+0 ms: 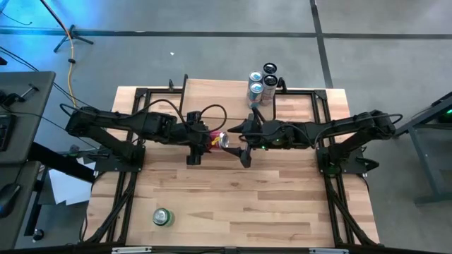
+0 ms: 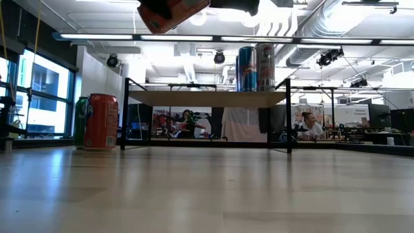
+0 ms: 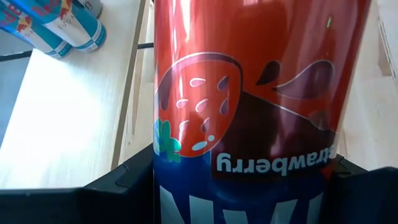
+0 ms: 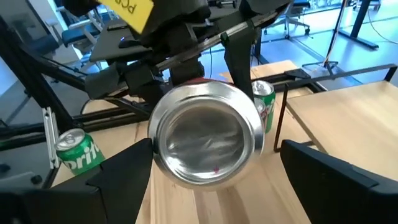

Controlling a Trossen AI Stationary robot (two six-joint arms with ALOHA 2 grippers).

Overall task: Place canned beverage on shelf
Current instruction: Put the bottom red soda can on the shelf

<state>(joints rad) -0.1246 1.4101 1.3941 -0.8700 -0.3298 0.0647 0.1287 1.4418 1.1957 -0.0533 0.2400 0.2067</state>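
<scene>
The left gripper (image 1: 205, 141) clamps a red strawberry can (image 3: 249, 106) lying sideways above the bench (image 1: 233, 190) centre, just near of the shelf (image 1: 219, 95). The right gripper (image 1: 236, 141) stands open around the can's silver end without touching it. Four tall cans (image 1: 262, 81) stand on the shelf's right end.

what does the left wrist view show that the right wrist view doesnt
Only the left wrist view shows the strawberry picture and label on the side of the red can, plus blue cans on the shelf. Only the right wrist view shows that can's silver end, the left gripper shut on it, a green Sprite can and the right gripper's open fingers. Both show the same held can and pale wood.
</scene>
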